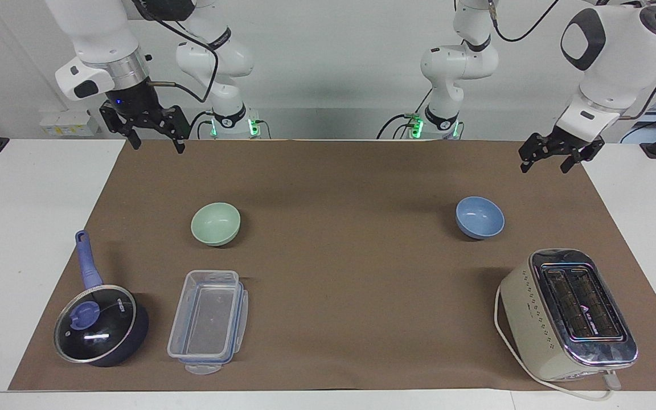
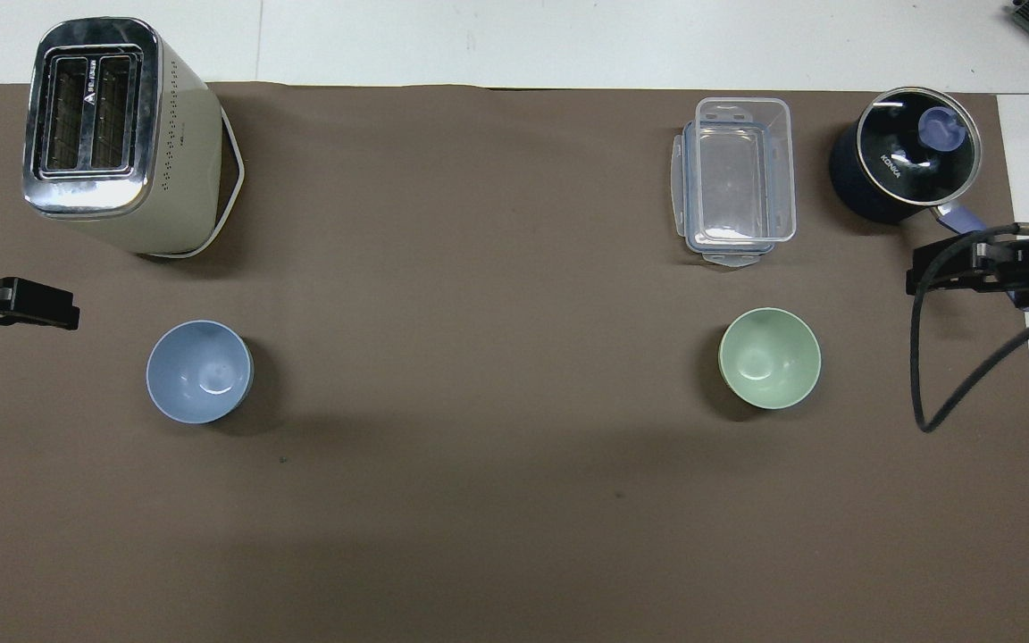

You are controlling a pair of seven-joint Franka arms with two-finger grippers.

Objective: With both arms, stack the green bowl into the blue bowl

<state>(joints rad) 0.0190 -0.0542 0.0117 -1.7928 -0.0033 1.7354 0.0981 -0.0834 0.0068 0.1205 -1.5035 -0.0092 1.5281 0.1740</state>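
The pale mint-green bowl (image 1: 216, 223) (image 2: 769, 357) stands upright and empty on the brown mat toward the right arm's end. The periwinkle-blue bowl (image 1: 479, 217) (image 2: 199, 371) stands upright and empty toward the left arm's end, well apart from the green bowl. My left gripper (image 1: 544, 167) (image 2: 41, 313) is open and empty, in the air over the mat's corner at its own end, apart from the blue bowl. My right gripper (image 1: 157, 145) (image 2: 934, 268) is open and empty, raised over the mat's edge at its end, and waits.
A cream toaster (image 1: 567, 313) (image 2: 121, 134) stands farther from the robots than the blue bowl. A clear plastic container (image 1: 208, 319) (image 2: 736, 179) and a dark blue lidded saucepan (image 1: 100, 324) (image 2: 903, 165) stand farther out than the green bowl.
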